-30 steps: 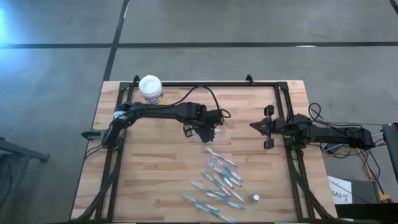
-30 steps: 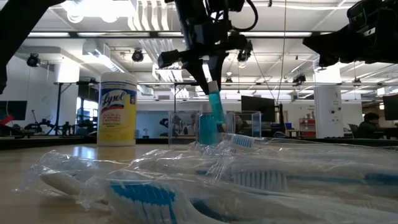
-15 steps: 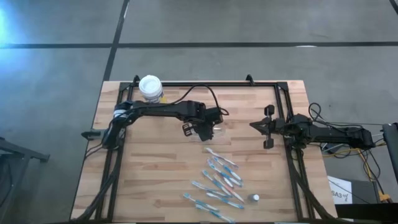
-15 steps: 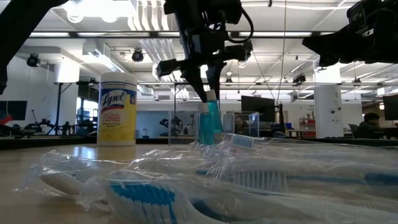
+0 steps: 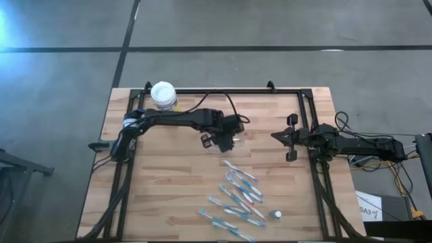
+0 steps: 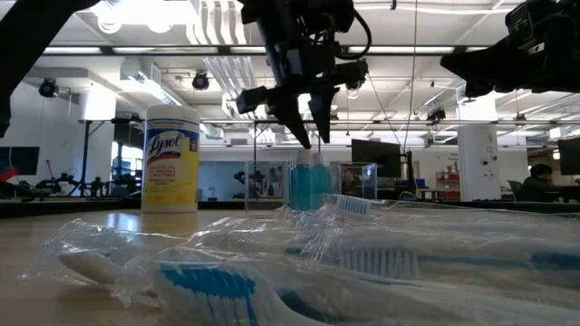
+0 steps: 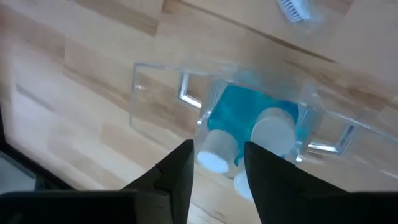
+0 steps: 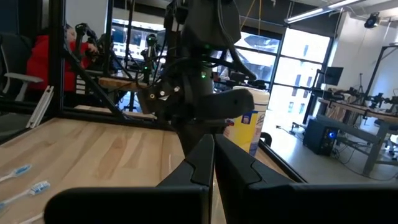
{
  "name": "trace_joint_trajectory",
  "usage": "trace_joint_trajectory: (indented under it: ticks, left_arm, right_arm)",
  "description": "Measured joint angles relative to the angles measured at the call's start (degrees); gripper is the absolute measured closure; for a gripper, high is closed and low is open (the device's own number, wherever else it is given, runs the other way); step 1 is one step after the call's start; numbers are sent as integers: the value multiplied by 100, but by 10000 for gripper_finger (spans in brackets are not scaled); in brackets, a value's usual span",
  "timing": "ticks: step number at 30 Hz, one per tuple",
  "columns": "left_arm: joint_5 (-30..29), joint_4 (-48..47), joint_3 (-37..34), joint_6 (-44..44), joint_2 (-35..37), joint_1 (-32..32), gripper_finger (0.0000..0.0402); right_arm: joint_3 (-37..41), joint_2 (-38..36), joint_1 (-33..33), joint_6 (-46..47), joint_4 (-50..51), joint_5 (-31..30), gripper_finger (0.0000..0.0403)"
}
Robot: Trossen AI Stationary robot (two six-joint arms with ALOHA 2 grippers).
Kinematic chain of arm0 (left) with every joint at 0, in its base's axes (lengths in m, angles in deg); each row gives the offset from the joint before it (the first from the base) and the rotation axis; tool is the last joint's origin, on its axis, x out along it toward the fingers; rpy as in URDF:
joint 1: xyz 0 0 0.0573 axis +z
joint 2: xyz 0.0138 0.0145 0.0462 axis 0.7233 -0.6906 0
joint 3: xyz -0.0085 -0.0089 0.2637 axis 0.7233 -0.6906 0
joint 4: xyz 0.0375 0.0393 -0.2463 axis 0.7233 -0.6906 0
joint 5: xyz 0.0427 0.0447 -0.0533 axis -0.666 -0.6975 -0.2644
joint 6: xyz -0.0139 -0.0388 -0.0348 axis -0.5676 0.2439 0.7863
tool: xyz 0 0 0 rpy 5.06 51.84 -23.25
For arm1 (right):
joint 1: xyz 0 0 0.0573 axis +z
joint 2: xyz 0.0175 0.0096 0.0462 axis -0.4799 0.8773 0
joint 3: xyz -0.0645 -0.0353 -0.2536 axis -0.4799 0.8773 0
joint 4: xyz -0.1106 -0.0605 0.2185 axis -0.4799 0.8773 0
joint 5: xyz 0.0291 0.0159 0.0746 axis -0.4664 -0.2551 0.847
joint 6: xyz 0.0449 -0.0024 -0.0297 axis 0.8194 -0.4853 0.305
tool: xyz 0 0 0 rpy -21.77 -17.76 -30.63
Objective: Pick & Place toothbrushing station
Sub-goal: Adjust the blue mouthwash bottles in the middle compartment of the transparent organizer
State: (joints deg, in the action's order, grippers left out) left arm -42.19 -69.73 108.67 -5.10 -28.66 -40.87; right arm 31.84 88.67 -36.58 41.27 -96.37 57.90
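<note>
A clear plastic holder (image 7: 155,93) stands on the wooden table near its middle (image 5: 229,144). Blue tubes with white round caps (image 7: 273,130) stand upright in its middle compartment (image 6: 308,186). My left gripper (image 6: 314,142) hangs just above them, pointing steeply down, open, its fingertips (image 7: 180,155) on either side of one cap without touching it. Several blue-and-white toothbrushes in clear wrappers (image 5: 239,196) lie flat on the near right part of the table. My right gripper (image 5: 291,137) waits shut at the right edge.
A yellow Lysol canister with a white lid (image 5: 163,96) stands at the far left. A small white round piece (image 5: 277,214) lies by the toothbrushes. A black frame (image 5: 223,90) runs round the table. Bare wood shows on the near left.
My left gripper has lowered a blue tube into the clear holder and then opened, letting it go. The tube, which hung tilted above the holder, now stands upright inside it.
</note>
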Motion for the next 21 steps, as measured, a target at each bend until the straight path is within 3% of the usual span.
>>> trace_joint_trajectory:
  ticks: [8,15,18,21]
  left_arm:
    - [0,-6,5,748,319,-13,255]
    - [18,-121,7,2106,1346,-174,258]
    - [610,-570,-25,2894,2046,-275,276]
    - [1330,-727,-441,3698,2904,-398,319]
  right_arm:
    - [-1,0,-2,0,66,-13,394]
    - [0,-9,-2,21,61,-11,394]
    - [0,-7,2,42,63,-11,394]
    - [1,-9,-2,136,63,-9,394]
